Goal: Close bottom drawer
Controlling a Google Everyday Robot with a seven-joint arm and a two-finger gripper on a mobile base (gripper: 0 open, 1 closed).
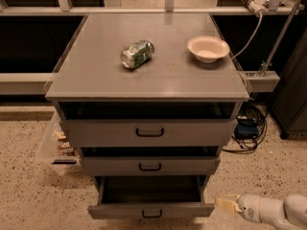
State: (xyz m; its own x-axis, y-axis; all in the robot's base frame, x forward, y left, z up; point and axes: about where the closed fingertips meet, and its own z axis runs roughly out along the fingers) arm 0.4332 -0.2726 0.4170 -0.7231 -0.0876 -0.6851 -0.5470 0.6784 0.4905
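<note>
The bottom drawer (pixel 151 211) is the lowest grey front of the cabinet, with a small black loop handle (pixel 152 213). It is pulled out, and its dark inside shows above the front. My gripper (pixel 227 204) is at the lower right, on a white arm, just to the right of the drawer's right front corner and apart from it. Its pale fingertips point left toward the drawer.
The middle drawer (pixel 149 166) and top drawer (pixel 149 132) are slightly out. On the cabinet top (pixel 96 75) lie a green can (pixel 137 54) on its side and a white bowl (pixel 208 48). A clear bin (pixel 53 147) stands on the floor at left; cables (pixel 249 128) lie at right.
</note>
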